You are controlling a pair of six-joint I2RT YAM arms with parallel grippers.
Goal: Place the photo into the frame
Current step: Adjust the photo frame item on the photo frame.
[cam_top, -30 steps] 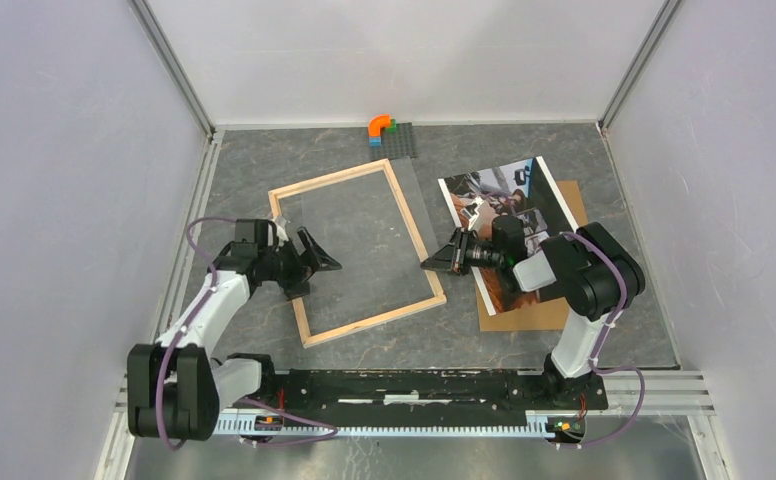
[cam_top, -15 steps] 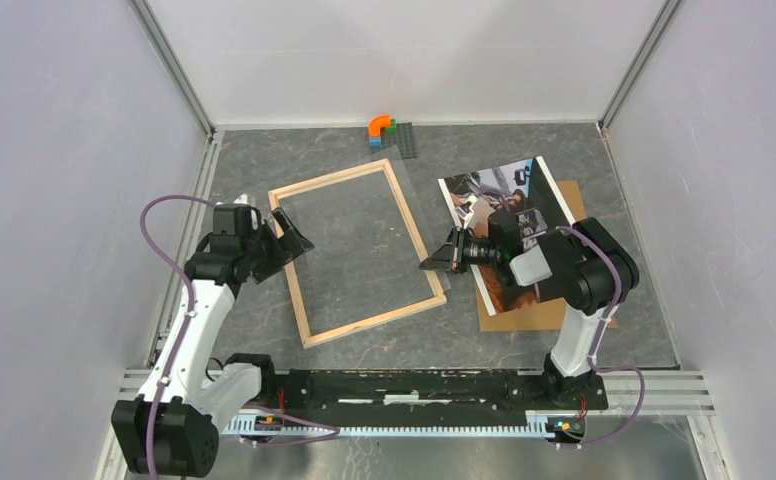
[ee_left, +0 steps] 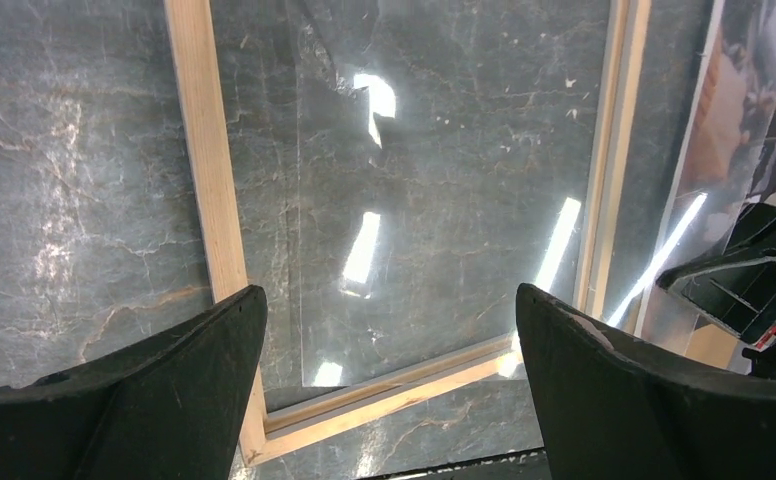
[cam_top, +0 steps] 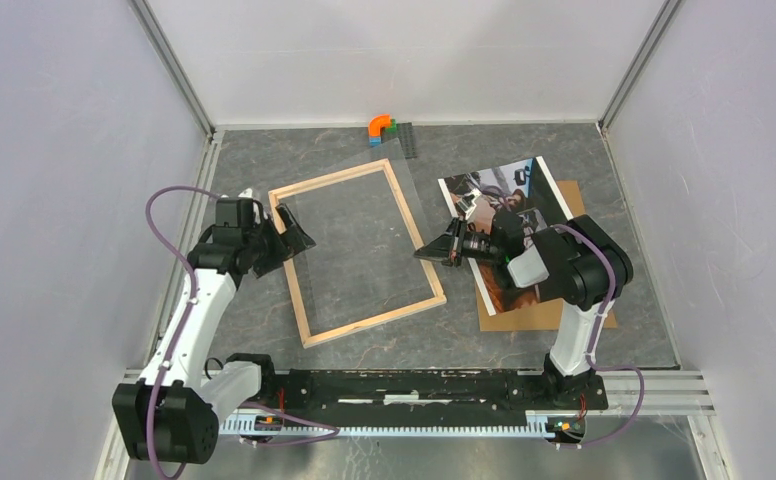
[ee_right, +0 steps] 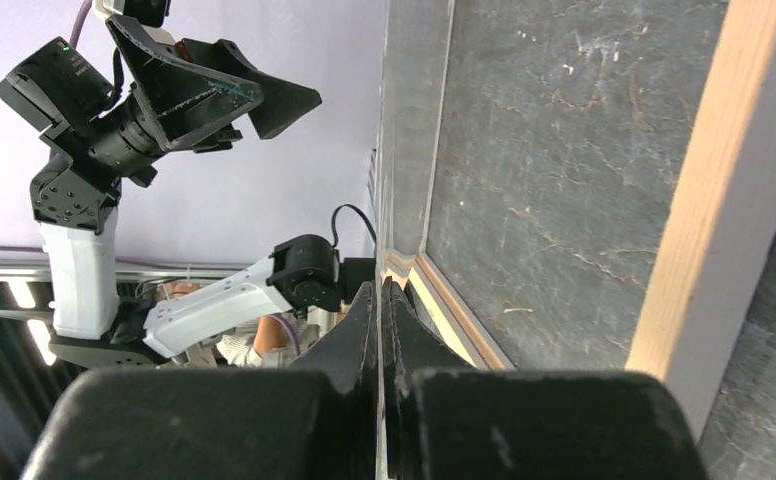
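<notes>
The pale wood frame (cam_top: 374, 319) lies flat at the middle of the table, seen close up as its left rail (ee_left: 209, 180). A clear sheet (ee_left: 414, 200) lies over its opening, shifted toward the right rail. My right gripper (cam_top: 426, 255) is shut on that sheet's right edge, and the thin pane runs between its fingers (ee_right: 381, 290). The photo (cam_top: 499, 190) rests on a brown backing board (cam_top: 524, 315) to the right of the frame, partly under my right arm. My left gripper (cam_top: 294, 235) hangs open over the frame's left rail, holding nothing (ee_left: 389, 300).
Orange, green and blue bricks (cam_top: 379, 127) sit beside a dark baseplate (cam_top: 404, 140) at the back wall. Enclosure walls stand on three sides. The arms' mounting rail (cam_top: 414, 385) runs along the near edge.
My left gripper has pulled back left from inside the frame to above its left rail and stayed open. My right gripper has shut on the clear sheet's edge and risen slightly.
</notes>
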